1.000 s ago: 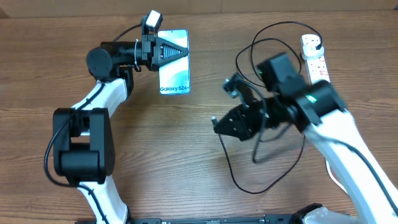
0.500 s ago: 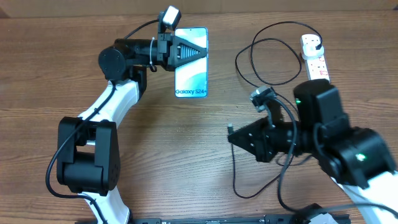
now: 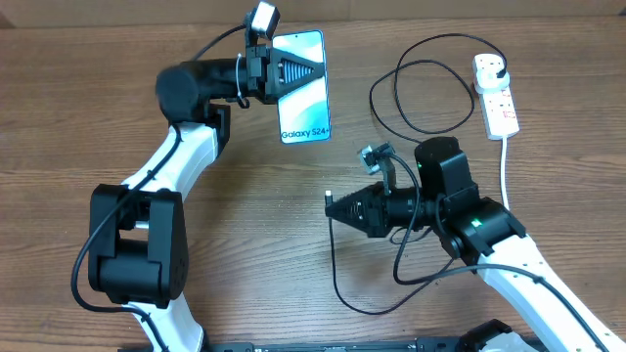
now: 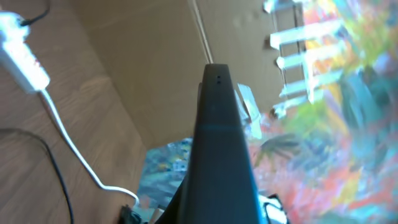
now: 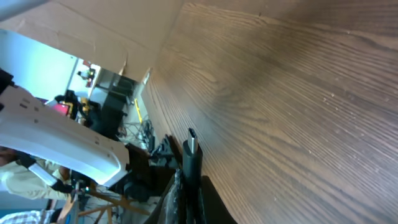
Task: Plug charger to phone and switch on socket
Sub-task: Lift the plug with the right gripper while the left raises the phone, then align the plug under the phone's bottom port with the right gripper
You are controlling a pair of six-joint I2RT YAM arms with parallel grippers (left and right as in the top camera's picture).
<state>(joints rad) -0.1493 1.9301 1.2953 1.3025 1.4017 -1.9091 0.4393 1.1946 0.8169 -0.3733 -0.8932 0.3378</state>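
Observation:
My left gripper [image 3: 296,74] is shut on the phone [image 3: 306,108] and holds it above the table, its blue "Galaxy" screen facing up. In the left wrist view the phone [image 4: 221,143] shows edge-on as a dark slab, and my own fingers are hidden behind it. My right gripper [image 3: 335,206] is shut on the charger's connector end [image 3: 329,196], below and to the right of the phone and apart from it. The connector tip [image 5: 191,148] sticks out of the shut jaws. The black cable [image 3: 430,98] loops back to a black plug [image 3: 499,66] in the white socket strip [image 3: 497,96].
The strip's thick white cord [image 3: 505,166] runs toward the front edge on the right. The black cable also loops under my right arm [image 3: 352,293]. The strip [image 4: 22,56] and its cord show in the left wrist view. A cardboard wall stands behind the table.
My left gripper carried the phone to the right and a little toward the back. My right gripper swung right, then back left with the connector, ending closer to the phone.

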